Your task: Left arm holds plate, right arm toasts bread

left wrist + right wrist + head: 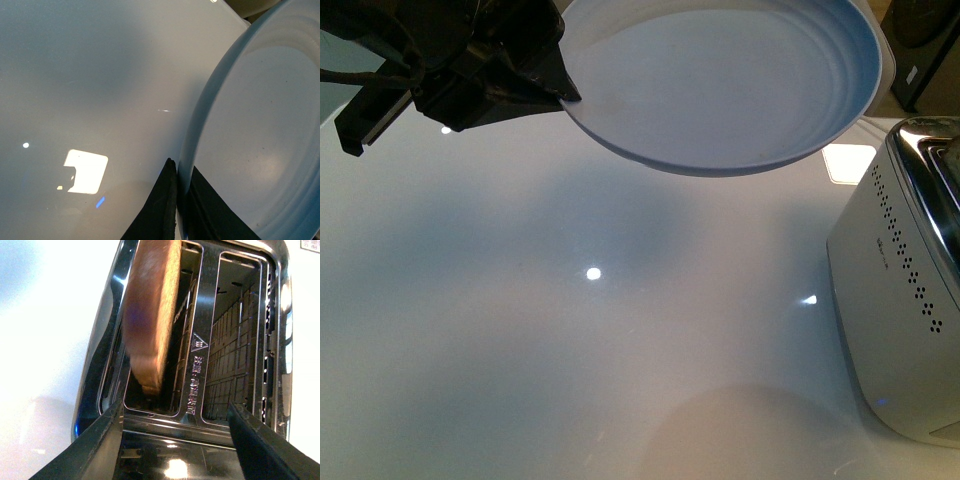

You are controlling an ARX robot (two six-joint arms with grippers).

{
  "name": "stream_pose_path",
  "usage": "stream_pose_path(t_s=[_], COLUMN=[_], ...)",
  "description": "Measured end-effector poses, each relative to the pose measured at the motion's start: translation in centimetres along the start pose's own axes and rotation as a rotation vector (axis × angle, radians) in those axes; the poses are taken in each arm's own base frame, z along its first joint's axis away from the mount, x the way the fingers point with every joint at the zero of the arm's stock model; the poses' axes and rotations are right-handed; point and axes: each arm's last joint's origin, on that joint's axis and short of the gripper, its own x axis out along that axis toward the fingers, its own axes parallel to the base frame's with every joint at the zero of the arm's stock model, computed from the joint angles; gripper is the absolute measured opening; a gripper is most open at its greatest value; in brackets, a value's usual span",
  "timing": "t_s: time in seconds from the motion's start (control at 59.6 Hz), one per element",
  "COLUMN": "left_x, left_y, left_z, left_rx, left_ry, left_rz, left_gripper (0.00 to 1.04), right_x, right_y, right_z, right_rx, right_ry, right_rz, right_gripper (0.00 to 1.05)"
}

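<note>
Blue plate (720, 90) is pinched at 9 o'clock by the left gripper (566, 96), right gripper (176, 407) gapes empty over bread (150, 315) in the toaster (199, 360).

Glossy white worktop (500, 390), super shiny: a few small light glares (593, 273) on it, plus a bright rectangular reflection (86, 171) in the left wrist view. Soft grey shadows (620, 215) across the middle.

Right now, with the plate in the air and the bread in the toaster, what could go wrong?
1. The left gripper pinches the plate only at its rim, tilted above the table; it may slip or swing down.
2. The bread leans in a slot of the toaster and sticks out; it might jam, or the open right gripper close above could knock it.
</note>
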Motion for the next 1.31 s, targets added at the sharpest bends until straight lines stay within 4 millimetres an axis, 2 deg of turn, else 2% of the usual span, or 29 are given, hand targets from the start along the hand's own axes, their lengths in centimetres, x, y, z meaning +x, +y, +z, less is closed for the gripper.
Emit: stream_pose_path(t_s=[0.084,0.151,0.302,0.453,0.537,0.654,1.04,1.308], left_x=[0.0,0.0,0.0,0.0,0.0,0.0,0.0,0.0], left_y=[0.0,0.0,0.0,0.0,0.0,0.0,0.0,0.0], left_z=[0.0,0.0,0.0,0.0,0.0,0.0,0.0,0.0], left_rx=[0.000,0.000,0.000,0.000,0.000,0.000,0.000,0.000], left_ry=[0.000,-0.001,0.000,-0.001,-0.002,-0.001,-0.002,-0.002], left_rz=[0.000,0.001,0.000,-0.001,-0.001,-0.001,-0.001,-0.001], left_gripper=[0.03,0.03,0.03,0.03,0.03,0.03,0.03,0.03], right_x=[-1.5,-3.5,-5.9,-6.0,-5.8,-6.1,-6.2,-6.3], right_y=[-0.8,-1.7,-2.5,-2.6,-2.2,-1.9,-1.4,-1.2], right_z=[0.7,1.2,1.8,1.9,1.4,0.6,-1.9,-3.0], right_rx=[0.048,0.102,0.146,0.150,0.175,0.188,0.194,0.196], right_ry=[-0.084,-0.189,-0.313,-0.319,-0.525,-0.683,-0.693,-0.695], right_rz=[-0.006,-0.014,-0.048,-0.046,0.005,0.007,0.007,0.008], right_gripper=[0.84,0.97,0.96,0.96,0.83,0.66,0.04,0.02])
